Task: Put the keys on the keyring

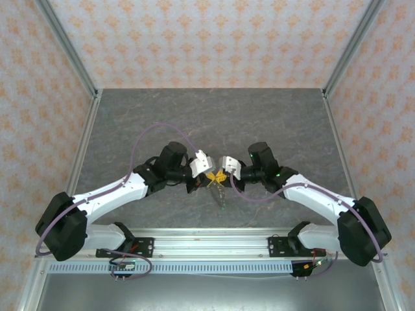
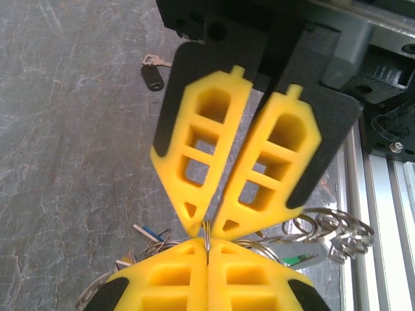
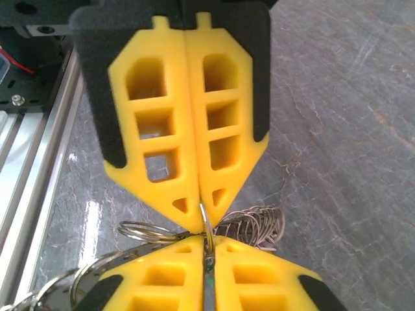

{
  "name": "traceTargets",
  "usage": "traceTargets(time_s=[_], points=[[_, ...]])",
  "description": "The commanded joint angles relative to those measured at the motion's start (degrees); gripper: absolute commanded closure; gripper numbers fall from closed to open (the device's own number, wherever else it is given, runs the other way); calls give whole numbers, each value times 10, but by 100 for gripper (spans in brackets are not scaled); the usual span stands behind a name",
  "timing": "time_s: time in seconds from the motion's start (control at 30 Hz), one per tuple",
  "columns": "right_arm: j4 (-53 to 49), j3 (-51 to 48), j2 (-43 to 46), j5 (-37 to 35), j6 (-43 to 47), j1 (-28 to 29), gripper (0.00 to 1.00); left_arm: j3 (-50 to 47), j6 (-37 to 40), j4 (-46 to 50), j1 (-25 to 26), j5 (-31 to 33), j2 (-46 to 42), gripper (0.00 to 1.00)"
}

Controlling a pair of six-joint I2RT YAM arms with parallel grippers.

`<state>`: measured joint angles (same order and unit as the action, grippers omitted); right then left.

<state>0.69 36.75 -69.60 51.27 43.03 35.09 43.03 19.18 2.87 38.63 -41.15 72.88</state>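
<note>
The grey marbled table (image 1: 272, 116) carries a dark fob (image 2: 152, 78) just beside a small brass key (image 2: 154, 61).

A grey, marble-veined tabletop (image 1: 259, 123) is boxed in on three sides by walls (image 1: 207, 39) papered in pale peach with a repeating orange floral motif, with aluminium posts (image 1: 68, 48) at the corners. A slotted aluminium rail (image 1: 214, 241) runs along the near edge, and soft light leaves a pale sheen on the stone-look surface beside it.

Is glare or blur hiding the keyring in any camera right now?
Left wrist: sharp; the keyring glints bright beside the right gripper. Right wrist: white glare on the table. Top view: even light, but fine detail lost.
</note>
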Motion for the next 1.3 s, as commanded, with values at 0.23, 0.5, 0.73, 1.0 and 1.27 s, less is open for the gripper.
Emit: traceTargets(time_s=[0.23,0.5,0.73,1.0,1.27], points=[[-21,41,7,-8,10,1,100,19,20,19,3,9,-14,85],[-111,76,36,-43,43,14,100,32,34,41,3,4,4,78],[-158,105,34,-88,60,38,100,33,18,19,3,-9,2,78],[-164,107,32,-83,63,42,100,22,8,-3,3,-5,-14,79],[-134,95,34,-66,50,42,99,16,-3,-19,3,-9,-22,100]])
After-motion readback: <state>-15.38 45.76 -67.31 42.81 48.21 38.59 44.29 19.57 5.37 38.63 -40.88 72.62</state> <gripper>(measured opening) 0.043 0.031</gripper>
